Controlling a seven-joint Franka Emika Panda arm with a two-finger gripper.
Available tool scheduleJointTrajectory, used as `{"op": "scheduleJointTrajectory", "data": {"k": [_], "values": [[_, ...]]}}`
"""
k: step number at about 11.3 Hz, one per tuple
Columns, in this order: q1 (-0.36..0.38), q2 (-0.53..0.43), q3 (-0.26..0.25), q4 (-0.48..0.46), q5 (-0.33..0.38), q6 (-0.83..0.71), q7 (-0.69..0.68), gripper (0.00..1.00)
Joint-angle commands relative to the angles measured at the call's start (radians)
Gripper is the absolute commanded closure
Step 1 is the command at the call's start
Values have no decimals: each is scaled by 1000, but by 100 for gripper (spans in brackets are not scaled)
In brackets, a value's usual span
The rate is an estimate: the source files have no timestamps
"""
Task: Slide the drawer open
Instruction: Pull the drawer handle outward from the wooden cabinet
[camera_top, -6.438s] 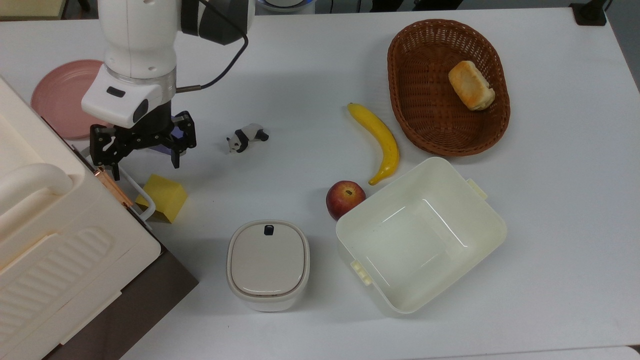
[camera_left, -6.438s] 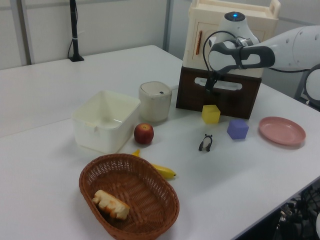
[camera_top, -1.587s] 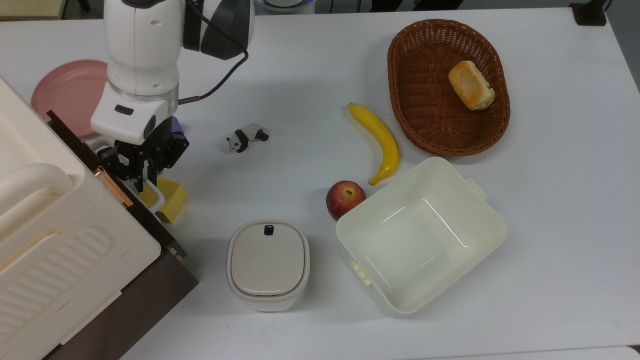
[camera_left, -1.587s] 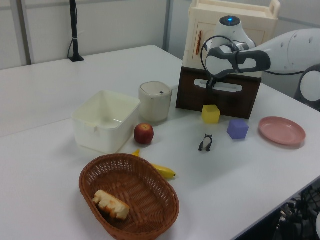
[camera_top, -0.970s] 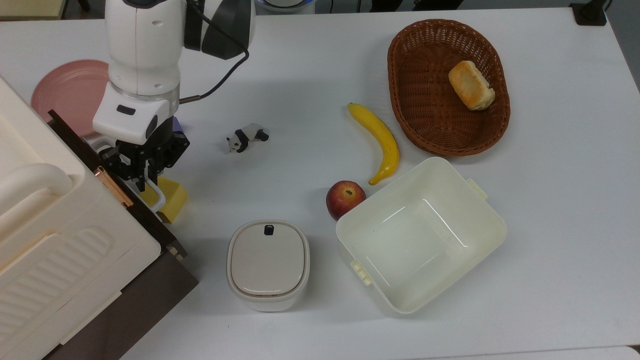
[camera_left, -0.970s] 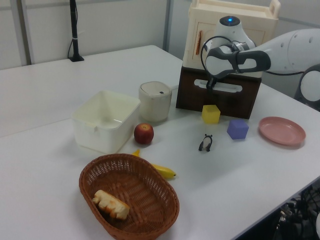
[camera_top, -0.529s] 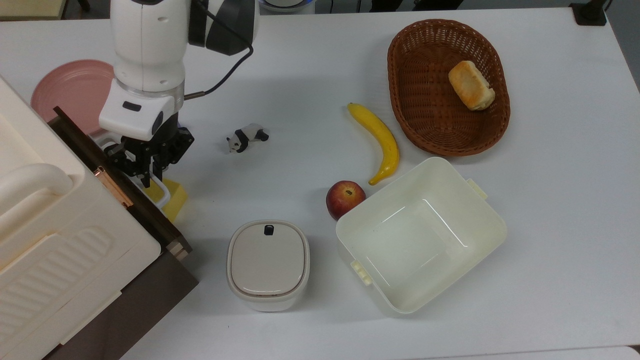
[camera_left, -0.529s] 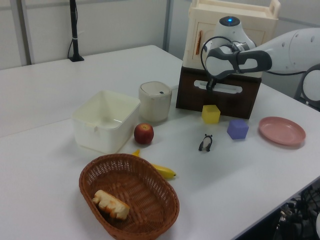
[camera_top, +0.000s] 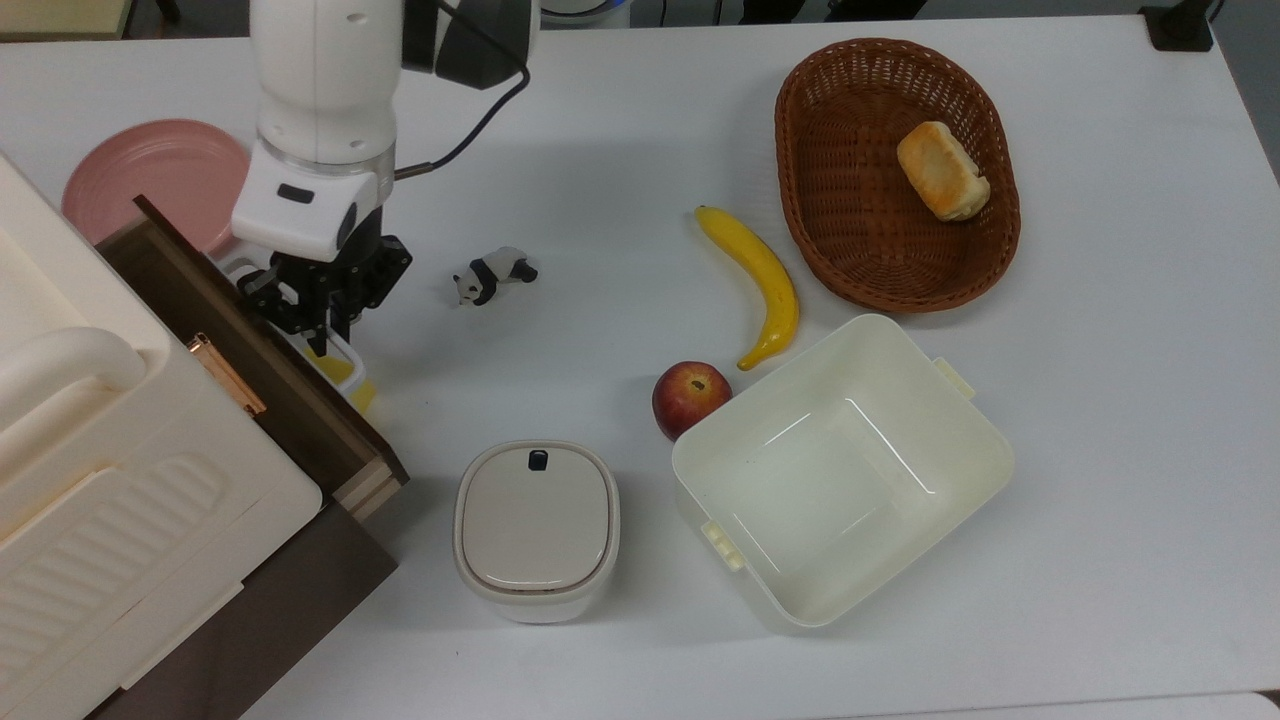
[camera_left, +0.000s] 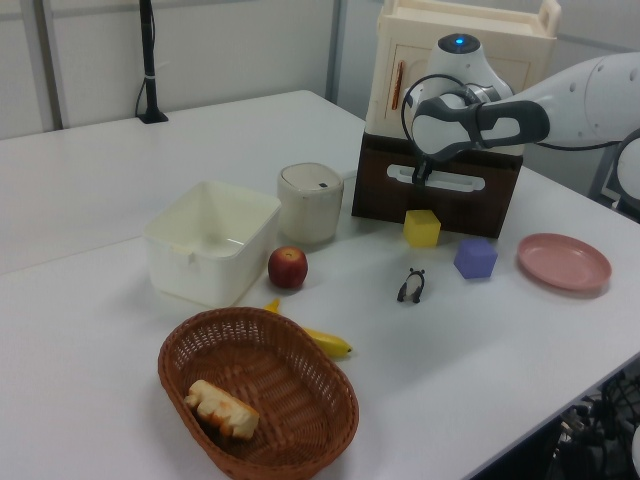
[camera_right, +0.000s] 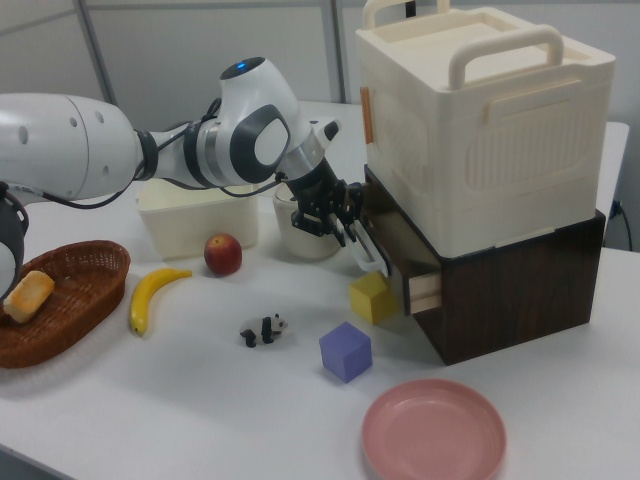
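The light-wood drawer with a dark brown front panel (camera_top: 270, 370) stands partly pulled out from the dark brown base under the cream ribbed cabinet with a copper clasp (camera_top: 110, 470), at the top view's left; in the right view the drawer's pale wooden side (camera_right: 425, 290) shows between the front panel and the base; its white loop bar handle (camera_top: 340, 360) projects from the front panel; the black two-finger gripper (camera_top: 318, 318) of the white robot arm (camera_top: 320, 110) sits on that handle, its jaws drawn together and clamped on the bar, as the right view shows most plainly (camera_right: 335, 228); a yellow foam cube (camera_right: 372, 297) lies on the white table (camera_top: 620, 130) just under the handle, partly hidden by it in the top view; a purple cube (camera_right: 345, 351) lies near it in the right view; a round pink plate (camera_top: 150, 180) rests behind the drawer at the top view's upper left; a small black-and-white panda figure (camera_top: 493, 274) stands to the gripper's right in the top view, well apart from it; a round-cornered cream lidded container (camera_top: 536, 530) sits in front of the drawer's corner; a red apple (camera_top: 689, 397) touches or nearly touches the open cream plastic tub (camera_top: 960, 470); a yellow banana (camera_top: 762, 280) lies between the apple and an oval brown wicker basket (camera_top: 830, 200), which holds a piece of bread (camera_top: 942, 170).
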Motion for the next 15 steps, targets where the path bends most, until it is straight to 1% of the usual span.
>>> {"op": "scheduleJointTrajectory", "data": {"k": [1,3,5,9,15], "values": [[11,-80,33,-92,12,5,28,87],[25,-100,35,-119,12,-12,28,87],[33,-102,38,-119,12,-45,26,87],[33,-116,62,-128,12,-96,26,87],[30,-122,71,-142,12,-101,23,87]]}}
